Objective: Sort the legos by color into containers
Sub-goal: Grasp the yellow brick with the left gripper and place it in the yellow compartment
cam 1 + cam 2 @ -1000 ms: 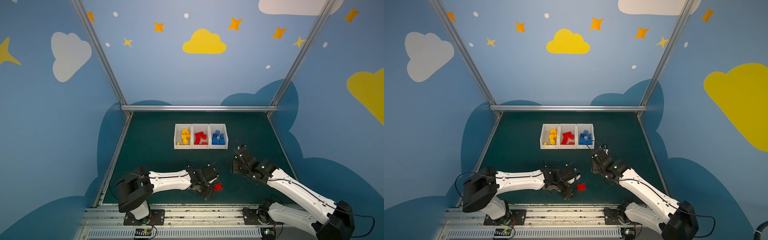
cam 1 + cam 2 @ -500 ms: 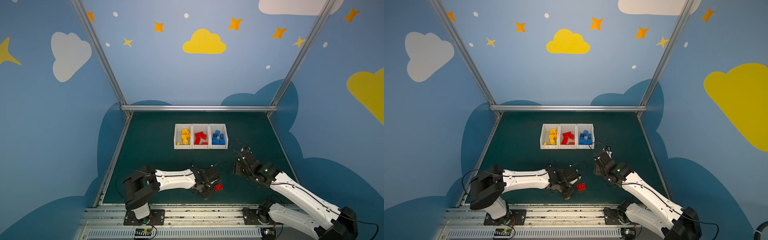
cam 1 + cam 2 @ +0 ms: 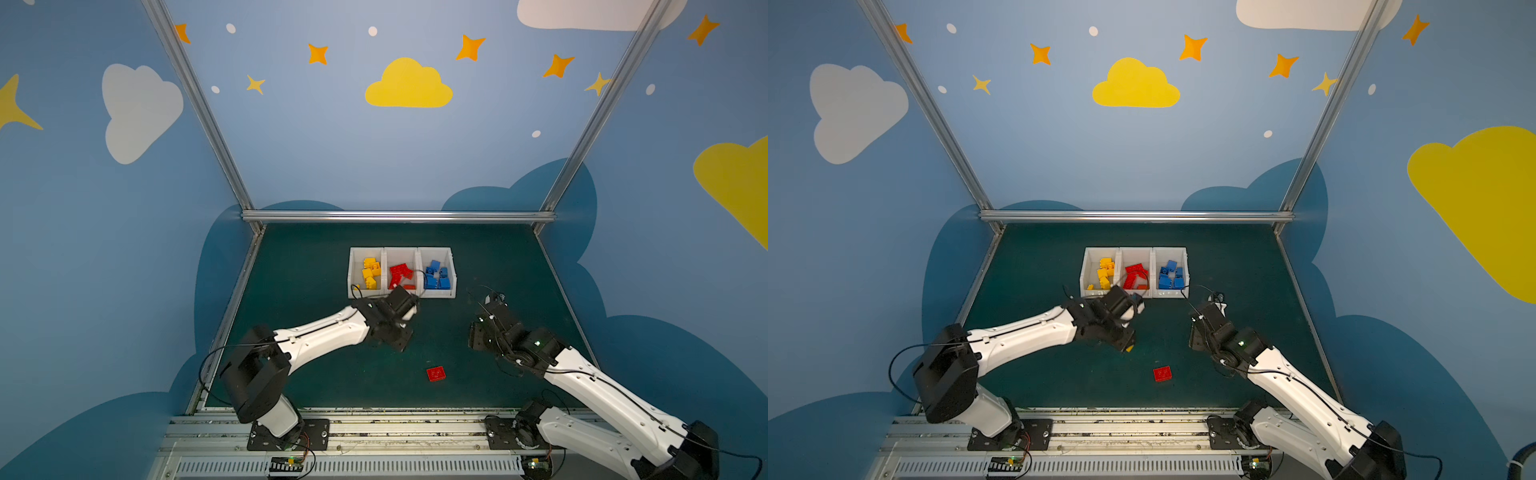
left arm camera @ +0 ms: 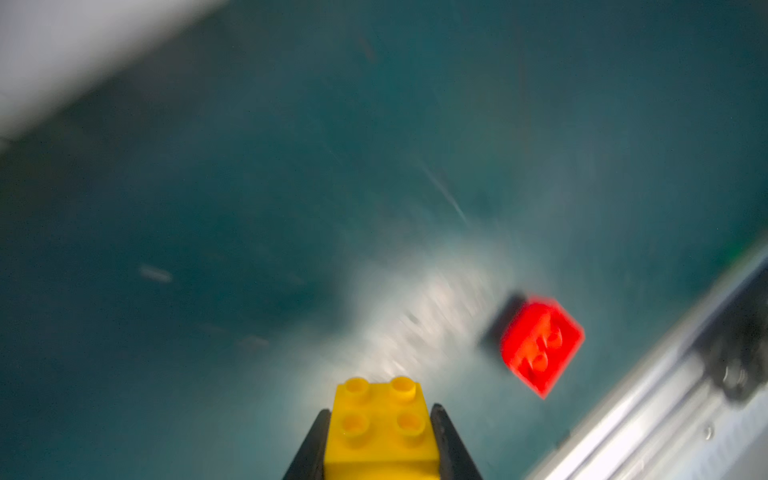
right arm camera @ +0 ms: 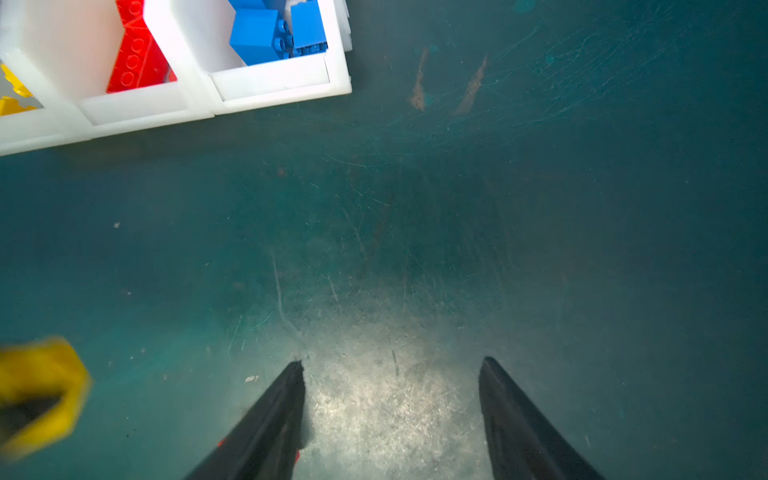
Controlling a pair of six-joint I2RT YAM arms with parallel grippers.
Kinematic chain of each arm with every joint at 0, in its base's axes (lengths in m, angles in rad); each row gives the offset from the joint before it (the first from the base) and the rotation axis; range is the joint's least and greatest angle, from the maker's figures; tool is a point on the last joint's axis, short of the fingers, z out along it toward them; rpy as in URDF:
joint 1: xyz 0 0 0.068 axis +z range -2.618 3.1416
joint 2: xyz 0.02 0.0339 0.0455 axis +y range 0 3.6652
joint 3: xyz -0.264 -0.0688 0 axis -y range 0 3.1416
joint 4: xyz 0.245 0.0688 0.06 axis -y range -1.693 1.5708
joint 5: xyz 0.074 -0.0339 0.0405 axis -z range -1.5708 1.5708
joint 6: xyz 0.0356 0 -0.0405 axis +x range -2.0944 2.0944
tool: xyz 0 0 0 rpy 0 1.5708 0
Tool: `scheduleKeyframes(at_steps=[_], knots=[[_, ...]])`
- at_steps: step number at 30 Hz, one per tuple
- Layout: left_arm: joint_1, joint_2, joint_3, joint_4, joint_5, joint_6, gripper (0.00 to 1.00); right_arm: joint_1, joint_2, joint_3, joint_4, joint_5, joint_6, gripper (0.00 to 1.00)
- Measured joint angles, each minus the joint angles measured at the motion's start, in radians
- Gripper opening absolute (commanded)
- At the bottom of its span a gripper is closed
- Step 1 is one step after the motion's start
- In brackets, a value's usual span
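My left gripper is shut on a yellow lego with four studs, held above the green mat. In a top view the yellow lego peeks out below the left gripper, in front of the bins. A red lego lies flat on the mat near the front edge, to the gripper's right; the red lego also shows in the left wrist view. My right gripper is open and empty over bare mat, right of the bins. The right wrist view catches the held yellow lego as a blur.
Three joined white bins stand mid-table: the left bin holds yellow legos, the middle bin red, the right bin blue. A metal rail runs along the mat's front edge, with both arm bases on it.
My left gripper closed on the yellow lego beside the red one, then lifted it up and back toward the bins. The right arm barely shifted.
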Motion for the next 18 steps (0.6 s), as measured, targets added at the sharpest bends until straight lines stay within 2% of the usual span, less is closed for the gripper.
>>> scheduleKeyframes(at_steps=[4,8,11,15,18], knots=[[0.208,0.034,0.159,0.003,0.013,0.051,0.33,0.0,-0.012,-0.007,0.001,0.002,0.0,0.66],[0.364,0.152,0.326,0.014,0.03,0.08,0.32,-0.004,-0.024,-0.011,0.002,0.002,-0.001,0.66],[0.429,0.27,0.433,-0.003,0.052,0.097,0.32,-0.004,-0.045,-0.014,0.003,0.0,-0.001,0.66],[0.464,0.405,0.541,-0.041,0.084,0.109,0.32,-0.004,-0.078,-0.031,0.002,-0.002,0.001,0.65],[0.477,0.469,0.597,-0.067,0.094,0.112,0.36,-0.004,-0.098,-0.039,-0.003,-0.002,0.003,0.66]])
